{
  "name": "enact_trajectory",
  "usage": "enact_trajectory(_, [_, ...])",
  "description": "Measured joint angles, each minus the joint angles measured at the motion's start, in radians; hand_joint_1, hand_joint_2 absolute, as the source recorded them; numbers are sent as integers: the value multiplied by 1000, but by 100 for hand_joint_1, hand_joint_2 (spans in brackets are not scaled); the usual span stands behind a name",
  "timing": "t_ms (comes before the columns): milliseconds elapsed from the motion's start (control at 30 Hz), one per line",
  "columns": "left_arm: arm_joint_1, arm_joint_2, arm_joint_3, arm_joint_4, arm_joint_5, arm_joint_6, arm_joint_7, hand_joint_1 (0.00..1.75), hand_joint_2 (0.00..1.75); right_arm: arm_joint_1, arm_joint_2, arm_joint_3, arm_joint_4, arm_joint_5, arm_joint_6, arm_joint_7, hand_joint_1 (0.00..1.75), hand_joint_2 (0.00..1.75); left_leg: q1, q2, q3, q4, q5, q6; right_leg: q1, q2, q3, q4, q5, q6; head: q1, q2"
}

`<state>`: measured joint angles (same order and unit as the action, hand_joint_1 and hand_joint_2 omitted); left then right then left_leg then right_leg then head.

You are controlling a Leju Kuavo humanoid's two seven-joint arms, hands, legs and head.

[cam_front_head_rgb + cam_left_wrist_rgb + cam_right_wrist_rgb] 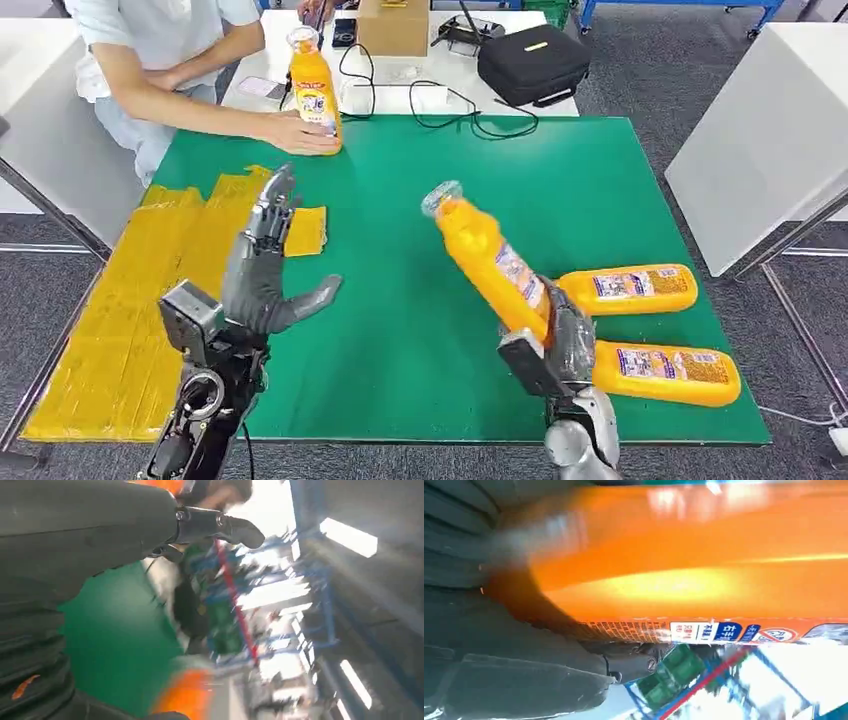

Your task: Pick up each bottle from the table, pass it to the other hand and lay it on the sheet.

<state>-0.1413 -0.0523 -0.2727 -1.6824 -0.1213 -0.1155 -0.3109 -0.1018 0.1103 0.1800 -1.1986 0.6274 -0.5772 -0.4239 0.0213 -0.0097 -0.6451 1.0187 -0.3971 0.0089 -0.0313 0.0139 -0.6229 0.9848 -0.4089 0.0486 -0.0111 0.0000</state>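
My right hand (562,340) grips an orange bottle (485,257) by its lower body and holds it above the green mat (400,300), tilted with its cap toward the far left. The same bottle (704,555) lies against the right hand's palm (499,655) in the right wrist view. My left hand (262,262) is raised over the mat's left part, fingers spread and pointing up, holding nothing; its thumb (220,525) shows in the left wrist view. Two more orange bottles (630,288) (665,372) lie on the mat at the right. The yellow sheet (130,300) lies at the left.
A person (160,60) sits at the far left and holds a fourth orange bottle (314,88) upright at the mat's far edge. Behind the mat a white table carries a cardboard box (393,26), a black case (532,62) and cables. White tables stand at both sides.
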Motion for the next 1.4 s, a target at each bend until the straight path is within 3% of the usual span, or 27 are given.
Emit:
enact_trajectory(167, [-29, 1, -33, 86, 14, -34, 52, 0, 175, 3, 18, -13, -36, -243, 48, -97, 175, 175, 0, 0, -1, 0, 0, 0, 0, 0, -1, 0, 0, 0, 0, 0])
enact_trajectory(400, [-75, 3, -59, 176, 108, -76, 106, 0, 175, -13, 32, -3, -54, -366, 116, -136, 175, 175, 0, 0, -3, 0, 0, 0, 0, 0, -3, 0, 0, 0, 0, 0])
enact_trajectory(767, [-128, 5, -111, 240, 166, -93, 122, 0, 175, -63, 50, 78, -37, -383, 177, -128, 175, 175, 0, 0, -5, 0, 0, 0, 0, 0, -3, 0, 0, 0, 0, 0])
enact_trajectory(1067, [-145, 5, -126, 275, 213, -94, 125, 0, 175, -117, 75, 181, 79, -339, 219, -118, 175, 175, 0, 0, -5, 0, 0, 0, 0, 0, -5, 1, 0, 0, 0, 0])
enact_trajectory(1400, [-178, 3, -145, 313, 282, -105, 134, 0, 175, -186, 117, 322, 241, -274, 192, -124, 175, 175, 0, 0, -6, 0, 0, 0, 0, 0, -5, 1, 0, 0, 0, 0])
